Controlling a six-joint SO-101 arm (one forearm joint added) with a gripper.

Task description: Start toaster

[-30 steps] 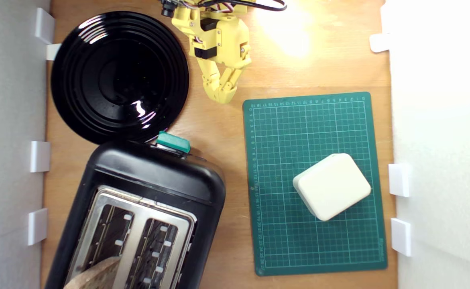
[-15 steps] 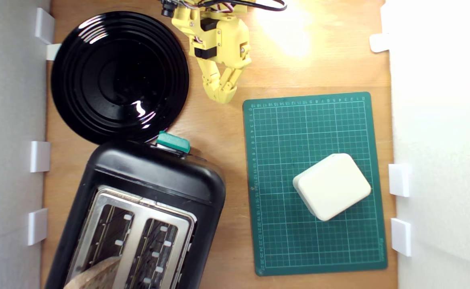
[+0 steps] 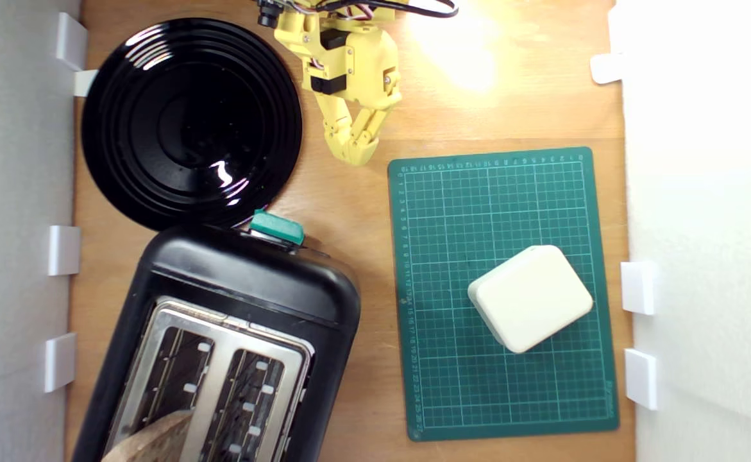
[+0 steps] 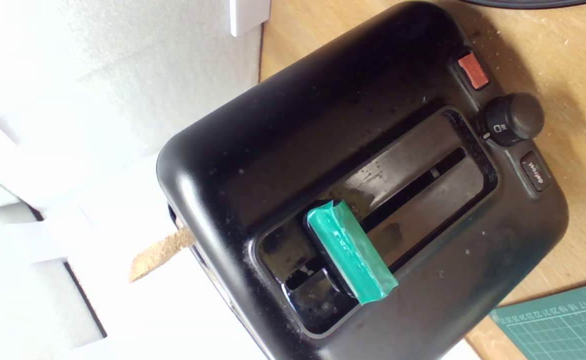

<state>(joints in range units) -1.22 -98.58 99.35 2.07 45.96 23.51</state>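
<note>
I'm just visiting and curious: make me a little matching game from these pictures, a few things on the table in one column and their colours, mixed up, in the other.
Things:
1. toaster
2. lever knob
3. gripper
4. box on the cutting mat

Colours:
A. cream white
B. yellow
C. glossy black
D. teal green

Pairs: 1-C, 2-D, 3-B, 4-A
</note>
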